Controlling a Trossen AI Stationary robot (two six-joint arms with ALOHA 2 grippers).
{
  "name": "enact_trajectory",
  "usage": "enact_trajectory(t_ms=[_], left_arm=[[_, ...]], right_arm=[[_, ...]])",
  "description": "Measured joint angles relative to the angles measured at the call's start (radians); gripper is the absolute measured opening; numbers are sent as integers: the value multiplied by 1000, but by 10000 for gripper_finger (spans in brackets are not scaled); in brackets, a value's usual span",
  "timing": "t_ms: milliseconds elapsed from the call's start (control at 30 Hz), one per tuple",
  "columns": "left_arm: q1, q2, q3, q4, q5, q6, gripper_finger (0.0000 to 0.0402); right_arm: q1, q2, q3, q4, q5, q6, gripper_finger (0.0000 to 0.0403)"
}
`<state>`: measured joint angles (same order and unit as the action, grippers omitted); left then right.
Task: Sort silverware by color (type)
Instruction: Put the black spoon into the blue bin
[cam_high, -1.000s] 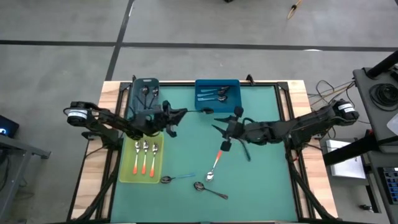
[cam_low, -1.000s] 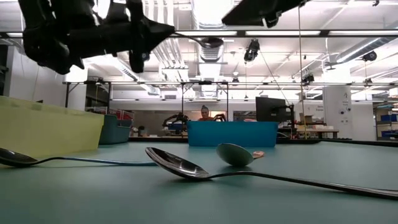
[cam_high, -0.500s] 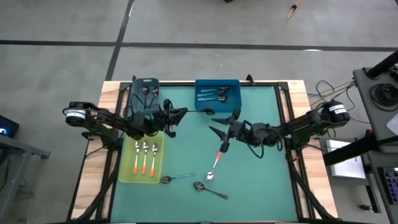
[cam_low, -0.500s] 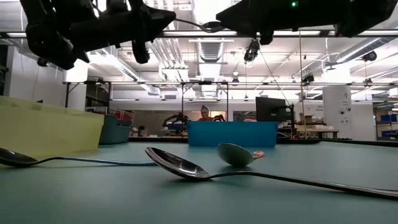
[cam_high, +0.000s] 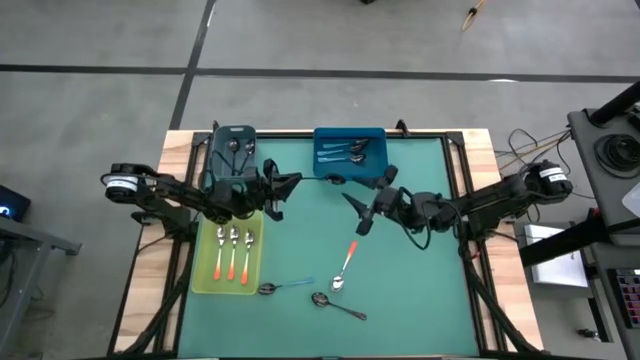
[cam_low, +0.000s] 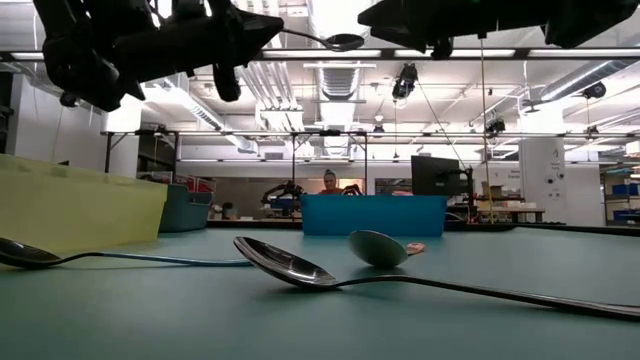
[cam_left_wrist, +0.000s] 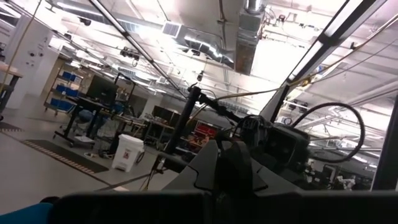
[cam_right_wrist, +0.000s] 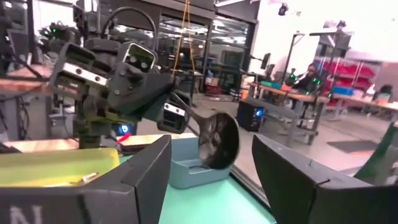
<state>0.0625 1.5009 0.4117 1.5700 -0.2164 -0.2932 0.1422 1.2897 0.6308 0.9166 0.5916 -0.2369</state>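
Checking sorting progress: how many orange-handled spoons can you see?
4 orange-handled spoons. Three lie side by side in the yellow-green tray; one lies loose mid-table on the green mat. None appears hidden.

Orange-handled spoons (cam_high: 232, 252) lie in a yellow-green tray (cam_high: 255, 255) on the green mat (cam_high: 420, 290); another bin (cam_high: 350, 134) is blue.

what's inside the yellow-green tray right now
Three orange-handled spoons lie side by side in the yellow-green tray, bowls toward the far end. The left arm covers the tray's far end, so anything there is hidden.
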Motion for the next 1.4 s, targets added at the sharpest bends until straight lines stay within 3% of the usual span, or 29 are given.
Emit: enact_trajectory(t_ms=[200,433,733,1033,1400], left_arm=[[-7,0,25,-24,19,-1,0],[-9,27,50,-29,20,0,0],[-9,40,65,-29,25,4,0],[-8,39,58,-105,25,22,11],[-5,39,58,-255,15,164,98]], right_arm=[[-71,36,0,13,-135,93,209],[-109,51,0,61,-205,107,181],[-114,51,0,63,-199,106,23],[-113,2,0,-49,-189,108,9],[-117,-195,0,-489,-164,303,9]])
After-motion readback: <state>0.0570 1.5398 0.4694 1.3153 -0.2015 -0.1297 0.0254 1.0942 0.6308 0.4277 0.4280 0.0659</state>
